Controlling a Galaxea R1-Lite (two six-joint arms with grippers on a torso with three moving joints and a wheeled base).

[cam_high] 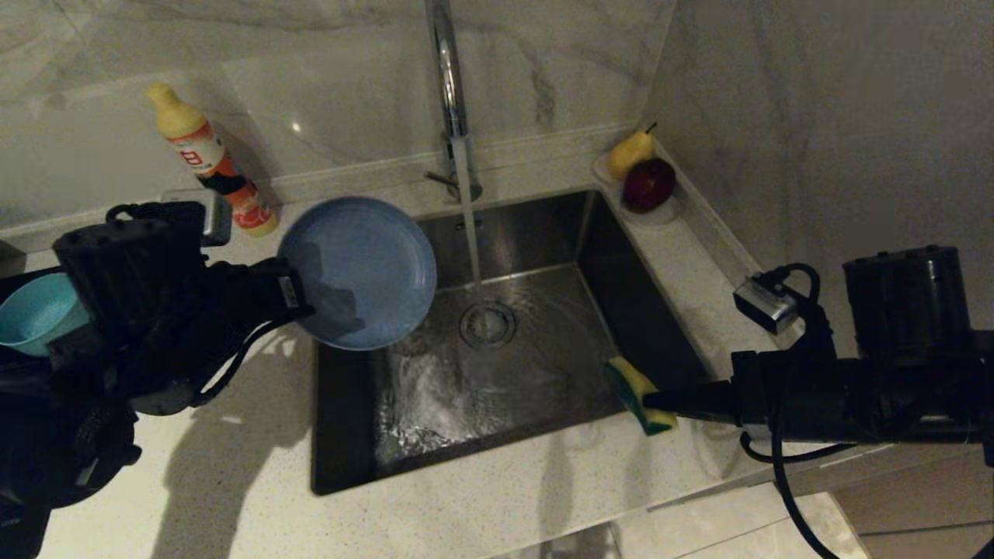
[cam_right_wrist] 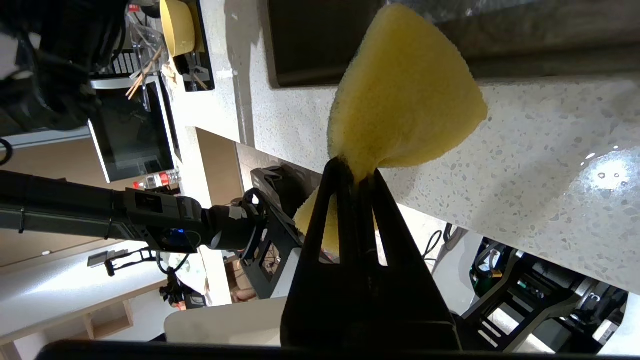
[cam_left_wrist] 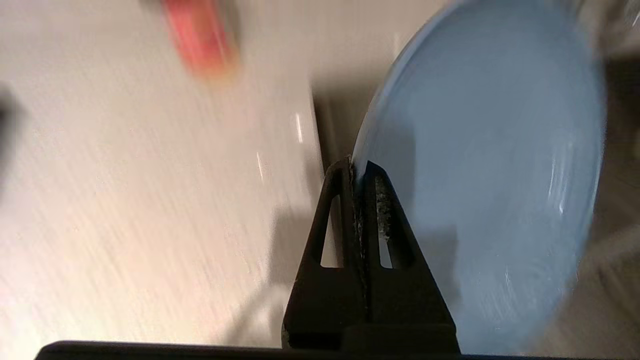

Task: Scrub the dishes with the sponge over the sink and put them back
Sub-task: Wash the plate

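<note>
**A:** What is each arm doing?

**B:** The left gripper (cam_high: 291, 291) is pinched tight on the rim of the periwinkle-blue plate (cam_high: 359, 272), holding it tilted, face up toward the camera, above the sink's left edge. In the left wrist view its fingers (cam_left_wrist: 372, 200) are clamped on the plate's edge.

**A:** And the right arm?

**B:** The right gripper (cam_high: 660, 401) reaches in level from the right, closed hard on the yellow sponge (cam_high: 638, 393), which is squeezed narrow where it is gripped. The sponge's green scouring layer faces the basin. It hangs over the front right corner of the sink (cam_high: 543, 233), well apart from the plate.

**A:** What else is there?

**B:** Water runs from the chrome faucet (cam_high: 446, 78) down near the drain strainer (cam_high: 487, 324). A teal-blue bowl (cam_high: 35, 310) sits at far left, partly hidden by the left arm. A dish soap bottle (cam_high: 210, 159) stands on the counter (cam_high: 505, 497) behind the plate. A pear (cam_high: 629, 151) and a red apple (cam_high: 648, 185) lie at the back right corner.
</note>
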